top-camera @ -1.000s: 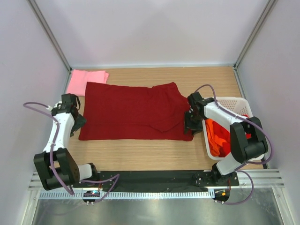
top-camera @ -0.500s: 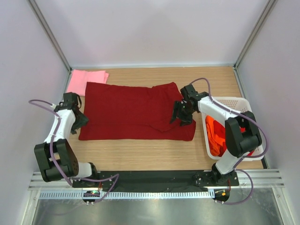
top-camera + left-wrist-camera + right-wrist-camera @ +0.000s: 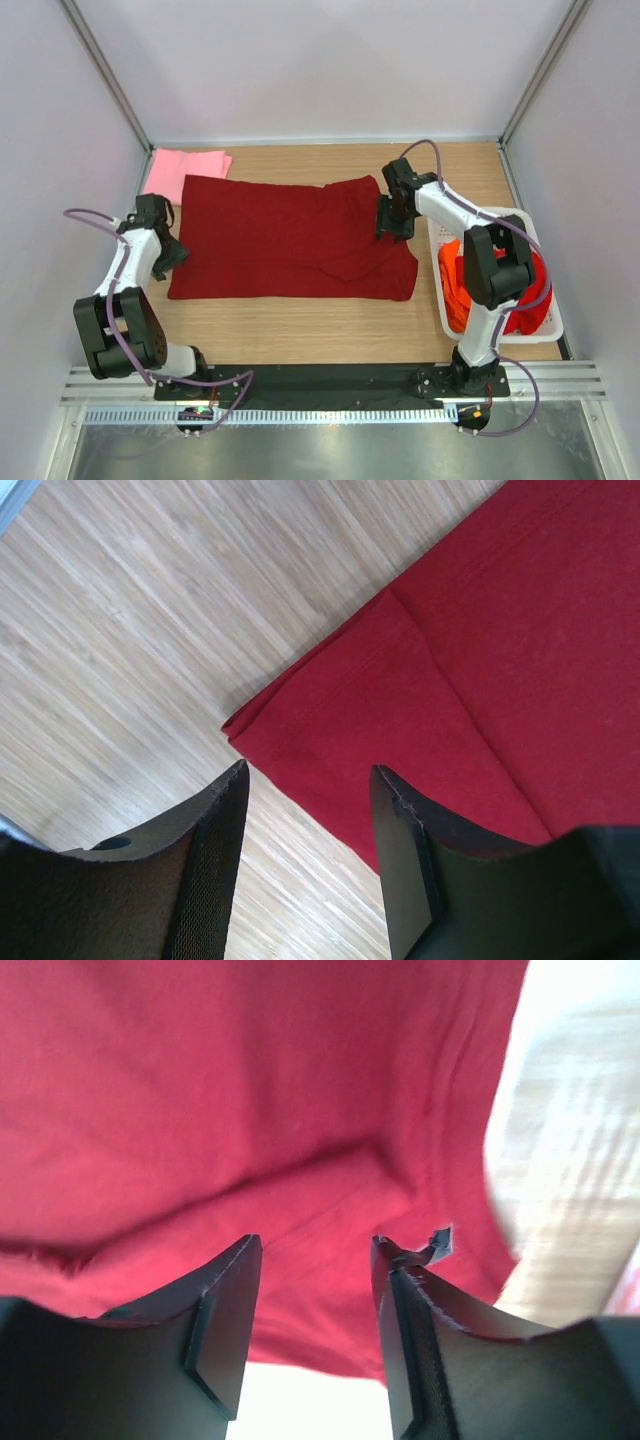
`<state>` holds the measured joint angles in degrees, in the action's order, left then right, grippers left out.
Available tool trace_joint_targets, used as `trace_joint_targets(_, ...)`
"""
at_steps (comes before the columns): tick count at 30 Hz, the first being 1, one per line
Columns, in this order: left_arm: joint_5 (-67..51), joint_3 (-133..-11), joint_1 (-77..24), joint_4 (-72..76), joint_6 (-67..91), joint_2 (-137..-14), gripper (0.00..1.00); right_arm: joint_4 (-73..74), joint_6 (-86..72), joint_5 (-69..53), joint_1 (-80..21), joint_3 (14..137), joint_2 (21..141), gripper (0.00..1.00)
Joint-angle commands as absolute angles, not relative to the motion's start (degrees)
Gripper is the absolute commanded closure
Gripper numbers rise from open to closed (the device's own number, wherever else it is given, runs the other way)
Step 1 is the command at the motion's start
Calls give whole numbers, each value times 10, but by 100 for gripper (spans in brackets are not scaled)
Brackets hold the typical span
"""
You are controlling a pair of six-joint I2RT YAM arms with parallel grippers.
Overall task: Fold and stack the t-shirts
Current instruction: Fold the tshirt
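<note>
Spread flat on the bench (image 3: 300, 330), the maroon t-shirt (image 3: 270, 235) has one end corner just under the released left claw (image 3: 308, 775) and its opposite end beneath the released right claw (image 3: 314, 1245), likely so both can pinch for a fold

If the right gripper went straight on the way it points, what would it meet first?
The maroon shirt. The right gripper points down at creased cloth near the shirt's right end, jaws open; how far above it is unclear.
</note>
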<state>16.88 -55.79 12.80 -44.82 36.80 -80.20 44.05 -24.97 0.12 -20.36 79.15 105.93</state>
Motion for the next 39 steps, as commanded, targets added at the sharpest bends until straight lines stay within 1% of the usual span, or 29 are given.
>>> trace_joint_targets(1,156,-576,130,-434,360,-809,48,446,-200,16,-195,832,1085,47)
trace_joint_targets(5,156,-572,130,-434,361,-809,46,455,-185,-20,-186,860,1119,49)
trace_joint_targets(8,152,-575,130,-437,362,-811,45,450,-179,-28,-183,862,1133,47)
trace_joint_targets(13,148,-582,130,-439,363,-816,42,446,-171,-32,-183,864,1151,47)
trace_joint_targets(17,149,-585,130,-441,363,-822,41,447,-169,-31,-183,865,1157,49)
trace_joint_targets(19,149,-585,130,-441,364,-824,42,446,-167,-28,-183,863,1157,53)
trace_joint_targets(20,149,-585,130,-440,364,-824,42,447,-167,-27,-183,863,1158,58)
trace_joint_targets(23,149,-588,130,-440,365,-827,42,448,-170,-27,-182,867,1157,66)
trace_joint_targets(25,151,-590,130,-440,366,-828,41,455,-173,-21,-183,872,1153,77)
trace_joint_targets(26,152,-591,130,-440,366,-829,41,460,-177,-18,-183,874,1151,81)
trace_joint_targets(27,153,-592,130,-440,366,-830,40,463,-178,-15,-184,876,1148,87)
trace_joint_targets(31,164,-599,131,-439,364,-839,32,479,-188,-14,-184,878,1128,99)
trace_joint_targets(35,167,-616,130,-439,362,-867,33,495,-193,-19,-184,881,1113,99)
trace_joint_targets(39,182,-650,130,-457,366,-929,39,503,-194,-36,-184,882,1089,99)
